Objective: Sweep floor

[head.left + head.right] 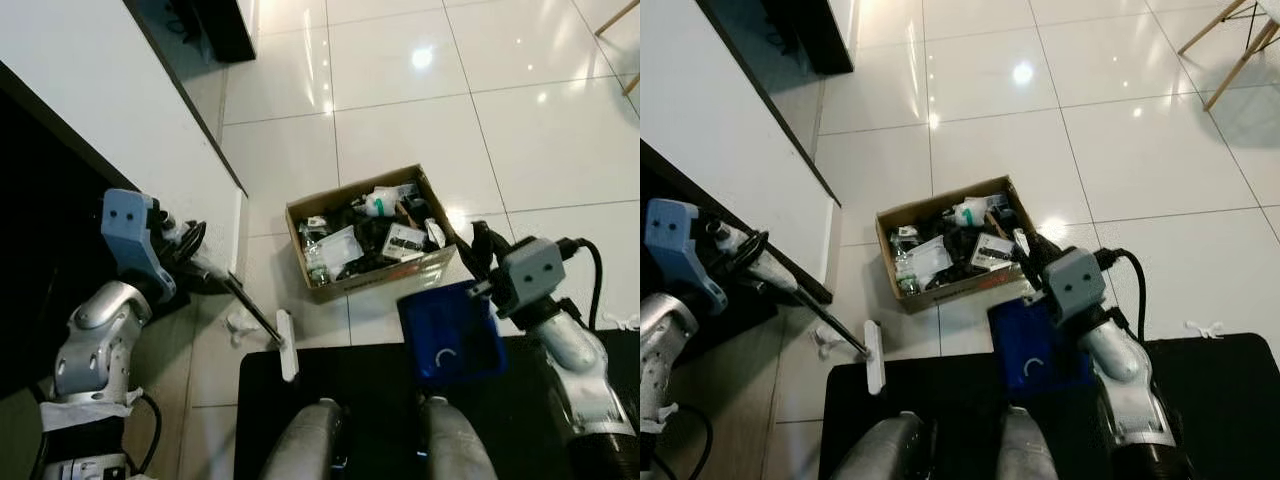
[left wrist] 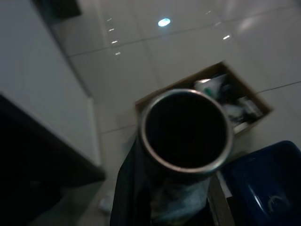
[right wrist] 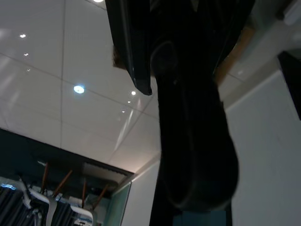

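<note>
On the tiled floor point(image 1: 400, 130), one box point(image 1: 365, 232) of clutter sits ahead. The right gripper point(image 1: 478, 262) clamps one blue dustpan point(image 1: 450, 332); the left gripper point(image 1: 190, 255) grips one broom point(image 1: 255, 315), head down beside one white scrap point(image 1: 240, 325). Sweeping seems underway; next, brush the scrap toward the lowered dustpan.

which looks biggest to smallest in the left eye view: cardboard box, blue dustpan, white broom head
1. cardboard box
2. blue dustpan
3. white broom head
</note>
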### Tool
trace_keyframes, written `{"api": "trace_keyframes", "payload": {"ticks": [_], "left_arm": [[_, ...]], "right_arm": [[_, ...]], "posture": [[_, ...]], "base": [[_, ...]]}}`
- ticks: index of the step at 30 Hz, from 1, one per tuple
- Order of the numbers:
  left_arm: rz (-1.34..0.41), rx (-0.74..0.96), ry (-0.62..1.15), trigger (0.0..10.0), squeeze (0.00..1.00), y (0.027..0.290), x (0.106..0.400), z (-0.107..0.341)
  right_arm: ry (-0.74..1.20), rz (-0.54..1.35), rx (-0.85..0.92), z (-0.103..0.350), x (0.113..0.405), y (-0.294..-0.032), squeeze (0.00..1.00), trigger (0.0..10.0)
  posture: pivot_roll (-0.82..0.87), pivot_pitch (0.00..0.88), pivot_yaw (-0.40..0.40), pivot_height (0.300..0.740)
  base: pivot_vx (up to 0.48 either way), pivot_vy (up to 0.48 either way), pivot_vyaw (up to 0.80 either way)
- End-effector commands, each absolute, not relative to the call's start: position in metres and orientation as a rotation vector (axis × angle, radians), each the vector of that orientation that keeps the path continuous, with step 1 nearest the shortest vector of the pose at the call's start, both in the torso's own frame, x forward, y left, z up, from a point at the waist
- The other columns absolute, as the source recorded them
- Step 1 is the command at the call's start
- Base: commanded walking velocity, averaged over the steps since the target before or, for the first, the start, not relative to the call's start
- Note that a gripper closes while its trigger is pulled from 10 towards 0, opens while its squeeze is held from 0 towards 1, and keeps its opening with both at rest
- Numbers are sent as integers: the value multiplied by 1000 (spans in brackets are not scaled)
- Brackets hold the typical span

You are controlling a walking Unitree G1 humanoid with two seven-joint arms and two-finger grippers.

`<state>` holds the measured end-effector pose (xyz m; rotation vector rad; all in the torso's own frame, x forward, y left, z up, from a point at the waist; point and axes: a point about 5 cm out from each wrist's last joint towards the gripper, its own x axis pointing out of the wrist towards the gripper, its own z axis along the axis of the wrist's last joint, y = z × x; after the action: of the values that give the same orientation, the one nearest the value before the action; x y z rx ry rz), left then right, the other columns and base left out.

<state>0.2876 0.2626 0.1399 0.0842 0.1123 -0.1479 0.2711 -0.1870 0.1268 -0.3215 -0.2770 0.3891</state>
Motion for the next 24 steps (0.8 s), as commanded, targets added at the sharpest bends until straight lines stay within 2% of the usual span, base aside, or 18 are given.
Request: {"api": "trace_keyframes", "payload": {"ticks": [1, 6, 12, 15, 18, 21, 24], "left_arm": [[-90, 139, 126, 10000, 0, 269, 287, 136], [77, 241, 200, 10000, 0, 269, 296, 120], [219, 271, 197, 10000, 0, 277, 300, 119], [430, 293, 140, 10000, 0, 301, 305, 135], [520, 295, 88, 10000, 0, 312, 309, 153], [549, 293, 62, 10000, 0, 315, 312, 162], [501, 274, 61, 10000, 0, 306, 315, 160]], "right_arm": [[-308, 413, -291, 133, 268, -180, 0, 10000], [-364, 405, -292, 161, 262, -188, 0, 10000], [-390, 415, -299, 180, 258, -189, 0, 10000], [-443, 402, -273, 202, 261, -187, 0, 10000], [-480, 397, -238, 215, 266, -185, 0, 10000], [-502, 396, -210, 224, 269, -184, 0, 10000], [-492, 416, -208, 223, 273, -181, 0, 10000]], "posture": [[12, 181, 169, 740], [-6, 174, 177, 740], [-17, 168, 175, 740], [-22, 156, 168, 740], [-19, 150, 163, 740], [-12, 142, 159, 740], [-9, 138, 157, 740]], "base": [[0, 0, 0], [0, 0, 0], [0, 0, 0], [0, 0, 0], [0, 0, 0], [0, 0, 0], [0, 0, 0]]}}
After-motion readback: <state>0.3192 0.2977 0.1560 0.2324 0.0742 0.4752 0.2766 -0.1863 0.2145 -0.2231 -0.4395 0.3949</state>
